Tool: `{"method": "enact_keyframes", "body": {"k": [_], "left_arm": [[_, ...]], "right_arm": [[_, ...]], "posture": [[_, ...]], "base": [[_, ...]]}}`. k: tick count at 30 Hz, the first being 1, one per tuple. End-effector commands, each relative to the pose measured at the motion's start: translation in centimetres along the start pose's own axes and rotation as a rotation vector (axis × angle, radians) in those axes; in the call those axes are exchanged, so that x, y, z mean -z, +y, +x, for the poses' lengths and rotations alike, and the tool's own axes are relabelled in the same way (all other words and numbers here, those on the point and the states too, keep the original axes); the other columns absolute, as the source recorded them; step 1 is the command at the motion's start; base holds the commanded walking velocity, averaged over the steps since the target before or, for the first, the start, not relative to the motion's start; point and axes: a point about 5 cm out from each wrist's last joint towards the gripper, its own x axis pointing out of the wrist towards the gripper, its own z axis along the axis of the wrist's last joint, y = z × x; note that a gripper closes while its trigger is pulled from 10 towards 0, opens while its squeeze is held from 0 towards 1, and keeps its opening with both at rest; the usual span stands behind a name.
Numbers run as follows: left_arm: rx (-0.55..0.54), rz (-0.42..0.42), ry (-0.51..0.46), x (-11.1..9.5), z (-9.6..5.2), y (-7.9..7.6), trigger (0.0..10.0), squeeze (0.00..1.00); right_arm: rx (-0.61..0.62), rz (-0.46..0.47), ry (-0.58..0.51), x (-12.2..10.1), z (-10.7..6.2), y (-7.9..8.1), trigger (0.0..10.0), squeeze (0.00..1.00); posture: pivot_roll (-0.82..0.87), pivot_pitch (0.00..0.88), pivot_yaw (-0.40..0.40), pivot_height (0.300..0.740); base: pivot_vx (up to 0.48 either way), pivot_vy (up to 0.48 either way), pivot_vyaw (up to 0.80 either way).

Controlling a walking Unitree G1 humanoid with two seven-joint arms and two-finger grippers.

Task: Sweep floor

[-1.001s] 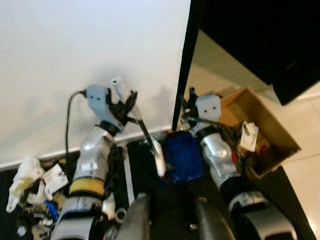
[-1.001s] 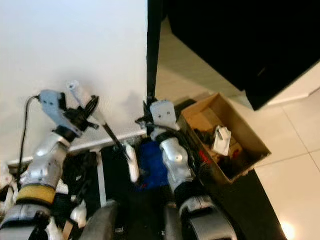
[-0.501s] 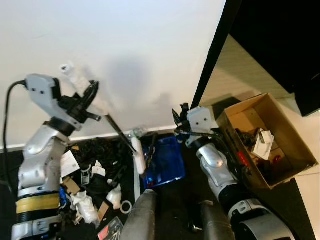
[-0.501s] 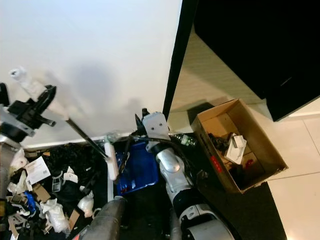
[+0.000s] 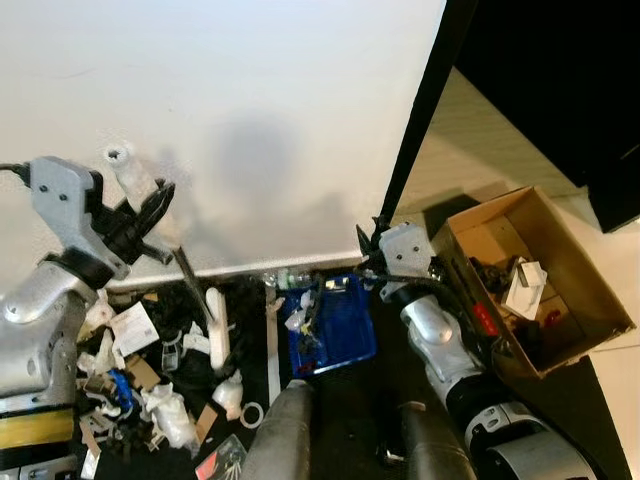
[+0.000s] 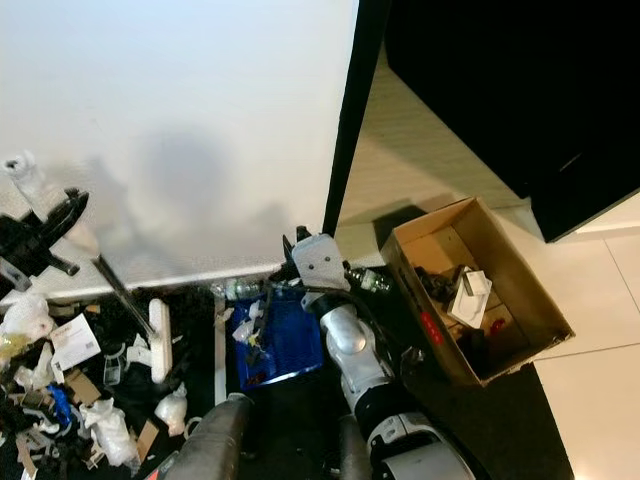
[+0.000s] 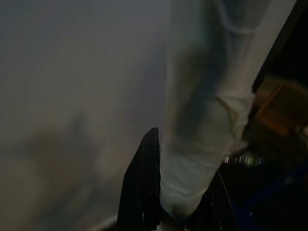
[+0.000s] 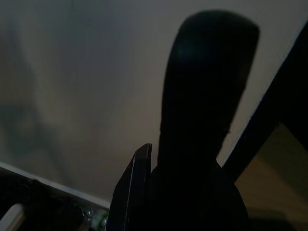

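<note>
My left gripper (image 5: 140, 212) is shut on the white grip of a broom (image 5: 128, 178) held up against the white wall. Its dark shaft slants down to a white broom head (image 5: 217, 330) resting among scattered litter (image 5: 140, 385) on the dark floor. In the left wrist view the white grip (image 7: 192, 159) sits against a black finger (image 7: 142, 190). My right gripper (image 5: 374, 254) is shut on the black handle (image 8: 202, 120) of a blue dustpan (image 5: 338, 322), which lies on the floor by the wall with a few scraps in it.
An open cardboard box (image 5: 560, 250) with odds and ends stands to the right on the pale tiled floor. A black vertical post (image 5: 420, 120) and a dark panel rise behind the dustpan. A white strip (image 5: 270, 345) lies between broom head and dustpan.
The left arm swung the broom leftward, so its head went from beside the dustpan to the litter pile. Scraps now lie in the dustpan. The right arm held nearly still.
</note>
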Motion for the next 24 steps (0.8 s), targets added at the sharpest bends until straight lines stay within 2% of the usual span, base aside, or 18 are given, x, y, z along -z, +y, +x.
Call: {"method": "enact_keyframes", "body": {"k": [1, 2, 3, 5, 9, 11, 12, 13, 14, 15, 18, 21, 24], "left_arm": [[-0.035, -0.013, 0.029, 2.9, 0.1, -0.4, 10.0, 0.0], [-0.044, -0.009, 0.043, 4.1, 0.5, -0.7, 10.0, 0.0], [-0.044, -0.009, 0.043, 4.1, 0.5, -0.7, 10.0, 0.0], [-0.048, 0.006, 0.084, 5.7, 1.0, -1.2, 10.0, 0.0], [-0.041, 0.011, 0.109, 6.2, 1.2, -1.5, 10.0, 0.0], [-0.031, -0.052, 0.142, 7.5, 1.8, -2.4, 10.0, 0.0], [-0.031, -0.052, 0.142, 7.5, 1.8, -2.4, 10.0, 0.0], [-0.021, -0.147, 0.135, 8.0, 2.3, -3.3, 10.0, 0.0], [-0.021, -0.147, 0.135, 8.0, 2.3, -3.3, 10.0, 0.0], [0.001, -0.248, 0.114, 8.3, 3.0, -4.3, 10.0, 0.0], [0.054, -0.439, 0.021, 7.7, 4.5, -6.2, 10.0, 0.0], [0.095, -0.504, -0.052, 6.7, 5.1, -6.8, 10.0, 0.0], [0.11, -0.513, -0.078, 6.2, 5.3, -6.8, 10.0, 0.0]], "right_arm": [[0.009, -0.03, 0.101, 2.0, -1.5, -0.3, 10.0, 0.0], [0.018, -0.027, 0.109, 2.2, -1.5, -0.5, 10.0, 0.0], [0.018, -0.027, 0.109, 2.2, -1.5, -0.5, 10.0, 0.0], [0.027, -0.029, 0.104, 2.1, -1.4, -0.8, 10.0, 0.0], [0.028, -0.032, 0.097, 1.9, -1.3, -0.9, 10.0, 0.0], [0.04, -0.037, 0.069, 1.4, -0.9, -1.2, 10.0, 0.0], [0.04, -0.037, 0.069, 1.4, -0.9, -1.2, 10.0, 0.0], [0.045, -0.037, 0.049, 1.0, -0.7, -1.4, 10.0, 0.0], [0.045, -0.037, 0.049, 1.0, -0.7, -1.4, 10.0, 0.0], [0.046, -0.036, 0.028, 0.6, -0.4, -1.4, 10.0, 0.0], [0.04, -0.027, -0.026, -0.4, 0.2, -1.6, 10.0, 0.0], [0.032, -0.019, -0.058, -1.1, 0.6, -1.7, 10.0, 0.0], [0.027, -0.02, -0.063, -1.2, 0.7, -1.6, 10.0, 0.0]], "posture": [[0.27, 0.315, 0.002, 0.74], [0.26, 0.317, 0.006, 0.74], [0.26, 0.317, 0.006, 0.74], [0.24, 0.32, 0.003, 0.74], [0.23, 0.32, 0.005, 0.74], [0.22, 0.323, 0.001, 0.74], [0.22, 0.323, 0.001, 0.74], [0.21, 0.324, -0.001, 0.74], [0.21, 0.324, -0.001, 0.74], [0.21, 0.327, -0.002, 0.74], [0.2, 0.33, -0.003, 0.74], [0.21, 0.33, -0.005, 0.74], [0.21, 0.331, -0.005, 0.74]], "base": [[0.0, 0.0, 0.0], [0.0, 0.0, 0.0], [0.0, 0.0, 0.0], [0.0, 0.0, 0.0], [0.0, 0.0, 0.0], [0.0, 0.0, 0.0], [0.0, 0.0, 0.0], [0.0, 0.0, 0.0], [0.0, 0.0, 0.0], [0.0, 0.0, 0.0], [0.0, 0.0, 0.0], [0.0, 0.0, 0.0], [0.0, 0.0, 0.0]]}}
